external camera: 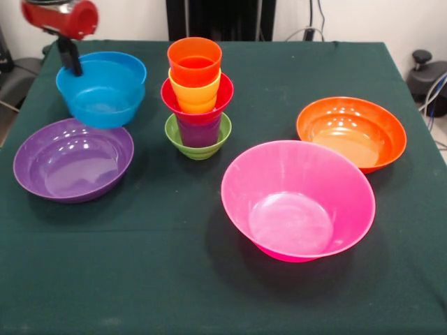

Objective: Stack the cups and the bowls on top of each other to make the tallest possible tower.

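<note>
The tower stands at the table's middle back: a green bowl (200,146) holds a purple cup (199,131), then a red bowl (222,98), a yellow cup (195,94) and an orange cup (194,59) on top. My gripper (72,68) hangs at the top left, its black fingers pinching the far left rim of a blue bowl (101,98). That bowl seems raised, its base overlapping the purple bowl's far rim. A second, darker blue rim (131,64) shows just behind it; I cannot tell whether the two are nested.
A mid-sized purple bowl (70,162) sits at the left. An orange bowl (351,132) sits at the right. The large pink bowl (299,199) sits front right of the tower. The table's edges lie close to the purple and orange bowls.
</note>
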You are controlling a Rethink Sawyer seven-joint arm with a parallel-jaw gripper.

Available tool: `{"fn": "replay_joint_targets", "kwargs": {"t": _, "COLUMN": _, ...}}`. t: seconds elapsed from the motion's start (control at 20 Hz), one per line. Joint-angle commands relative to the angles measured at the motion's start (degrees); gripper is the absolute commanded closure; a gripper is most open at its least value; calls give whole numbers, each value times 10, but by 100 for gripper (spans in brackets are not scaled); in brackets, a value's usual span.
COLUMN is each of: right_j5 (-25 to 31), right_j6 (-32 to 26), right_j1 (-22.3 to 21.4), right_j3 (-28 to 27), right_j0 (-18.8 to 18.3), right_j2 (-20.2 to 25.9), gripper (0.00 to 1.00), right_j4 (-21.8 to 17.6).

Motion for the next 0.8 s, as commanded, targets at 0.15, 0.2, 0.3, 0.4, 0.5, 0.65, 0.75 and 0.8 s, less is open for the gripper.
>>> {"fn": "replay_joint_targets", "kwargs": {"t": 0.15, "right_j5": -44, "right_j6": -54, "right_j1": 0, "right_j3": 75, "right_j0": 45, "right_j2": 27, "gripper": 100, "right_j4": -43}}
{"fn": "replay_joint_targets", "kwargs": {"t": 0.2, "right_j5": -44, "right_j6": -51, "right_j1": -1, "right_j3": 75, "right_j0": 47, "right_j2": 24, "gripper": 100, "right_j4": -43}}
{"fn": "replay_joint_targets", "kwargs": {"t": 0.3, "right_j5": -50, "right_j6": -44, "right_j1": -5, "right_j3": 78, "right_j0": 49, "right_j2": 19, "gripper": 100, "right_j4": -44}}
{"fn": "replay_joint_targets", "kwargs": {"t": 0.4, "right_j5": -58, "right_j6": -37, "right_j1": -10, "right_j3": 82, "right_j0": 49, "right_j2": 13, "gripper": 100, "right_j4": -45}}
{"fn": "replay_joint_targets", "kwargs": {"t": 0.5, "right_j5": -67, "right_j6": -40, "right_j1": -13, "right_j3": 88, "right_j0": 37, "right_j2": 12, "gripper": 100, "right_j4": -45}}
{"fn": "replay_joint_targets", "kwargs": {"t": 0.65, "right_j5": -74, "right_j6": -57, "right_j1": -17, "right_j3": 99, "right_j0": 8, "right_j2": 18, "gripper": 100, "right_j4": -42}}
{"fn": "replay_joint_targets", "kwargs": {"t": 0.75, "right_j5": -77, "right_j6": -60, "right_j1": -18, "right_j3": 101, "right_j0": 0, "right_j2": 19, "gripper": 100, "right_j4": -40}}
{"fn": "replay_joint_targets", "kwargs": {"t": 0.8, "right_j5": -77, "right_j6": -68, "right_j1": -18, "right_j3": 102, "right_j0": -11, "right_j2": 22, "gripper": 100, "right_j4": -39}}
